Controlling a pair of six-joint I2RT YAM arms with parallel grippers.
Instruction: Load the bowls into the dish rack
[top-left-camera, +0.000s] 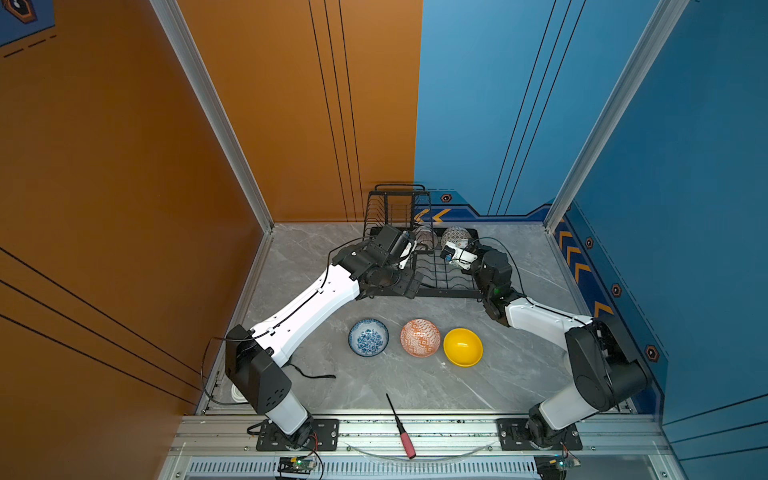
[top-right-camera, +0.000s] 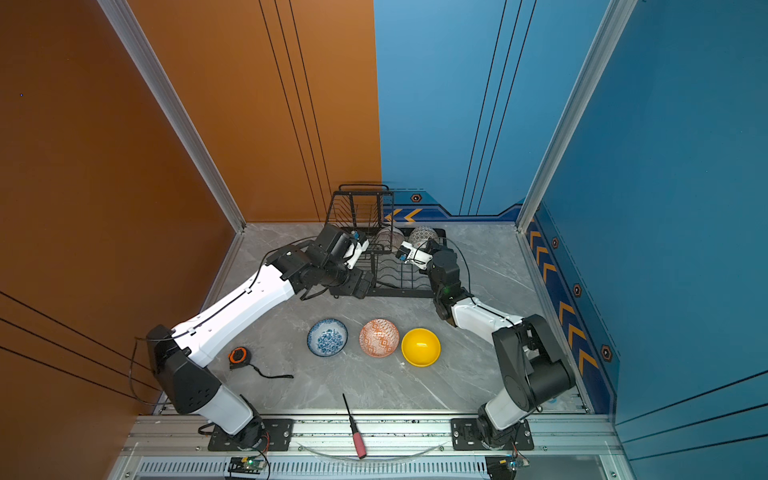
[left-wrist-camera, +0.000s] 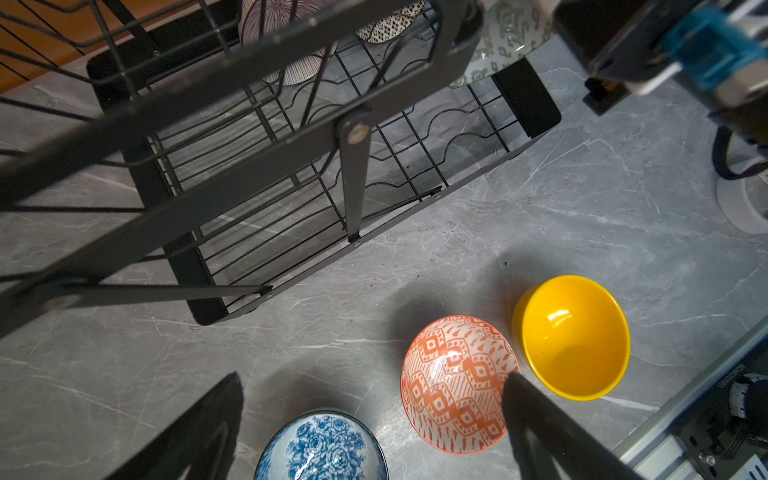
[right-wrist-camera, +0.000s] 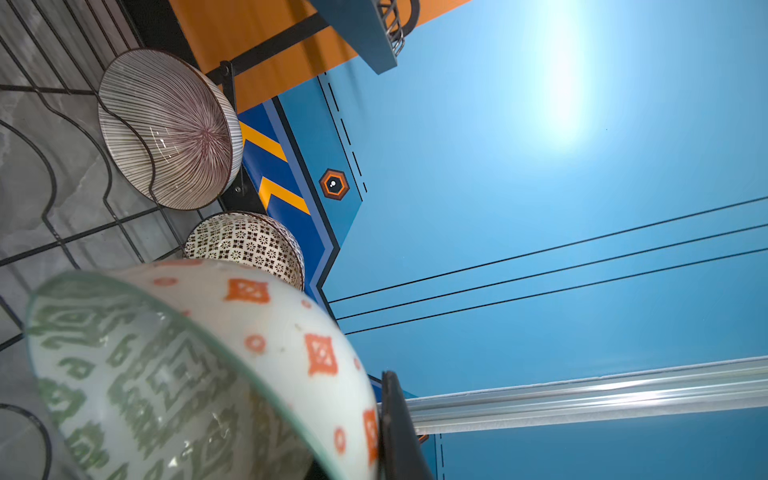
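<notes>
The green bowl (right-wrist-camera: 166, 374) is clamped by its rim in the right gripper (right-wrist-camera: 382, 415) — the jaws are closed on the bowl's wall, with one finger seen outside it and the other hidden inside. The bowl is held tilted on its side over the low wire floor of the dish rack (top-left-camera: 446, 294), toward the rack's right end. Whether the wires are touched cannot be told.

Two bowls are already lodged at the back of the rack. The dotted bowl (right-wrist-camera: 245, 245) is seen just beside the green one. The striped bowl (right-wrist-camera: 166, 129) is stood on edge among the wires, nearer the raised basket.

The left gripper (left-wrist-camera: 374, 378) is spread wide with nothing between its fingers — it is hung above the table (top-left-camera: 415, 386) by the rack's front left corner.

Three bowls are left on the table in a row in front of the rack, mouths up. The blue bowl (top-left-camera: 368, 337) is placed on the left, the orange bowl (top-left-camera: 420, 337) in the middle and the yellow bowl (top-left-camera: 463, 347) on the right. The orange and yellow ones are set just beside each other.

A screwdriver (top-left-camera: 401, 428) is laid across the table's front edge, well apart from the bowls.
</notes>
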